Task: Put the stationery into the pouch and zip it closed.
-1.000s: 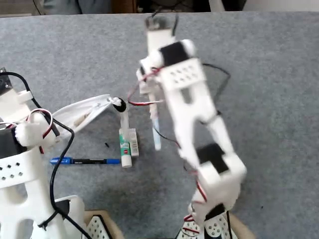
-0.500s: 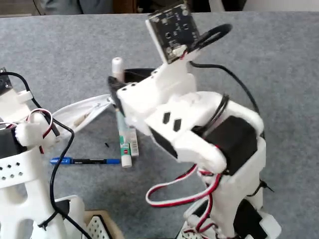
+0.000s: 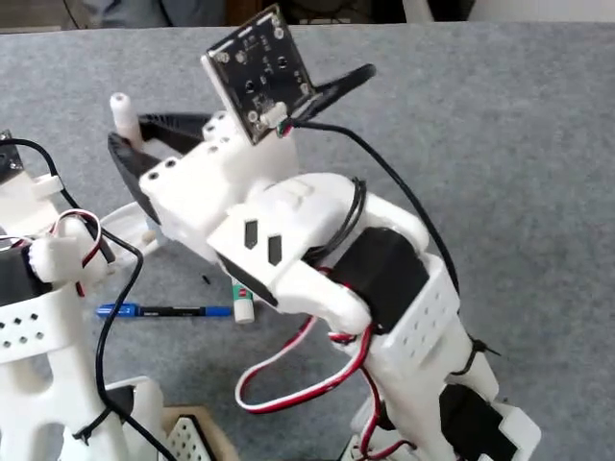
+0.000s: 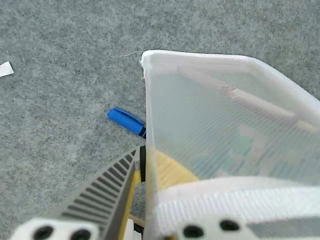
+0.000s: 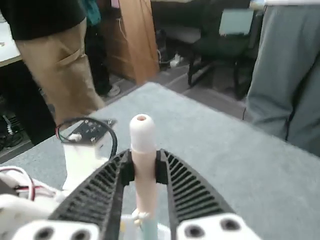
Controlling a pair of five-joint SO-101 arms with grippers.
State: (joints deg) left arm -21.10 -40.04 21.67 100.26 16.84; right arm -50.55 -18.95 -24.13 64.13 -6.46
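Clamping the white pen (image 5: 141, 134) upright, the right pincer (image 5: 143, 167) hangs near the pouch (image 4: 225, 125).

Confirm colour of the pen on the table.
Pen: blue cap, black barrel; clearest in high view.

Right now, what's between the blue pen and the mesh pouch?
High view: a thin black cable loops across grey felt table between the blue-capped black pen and the translucent white mesh pouch, with a small black speck nearby.

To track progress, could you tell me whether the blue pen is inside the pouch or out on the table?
Out: the blue pen lies on the grey table, beside the pouch.
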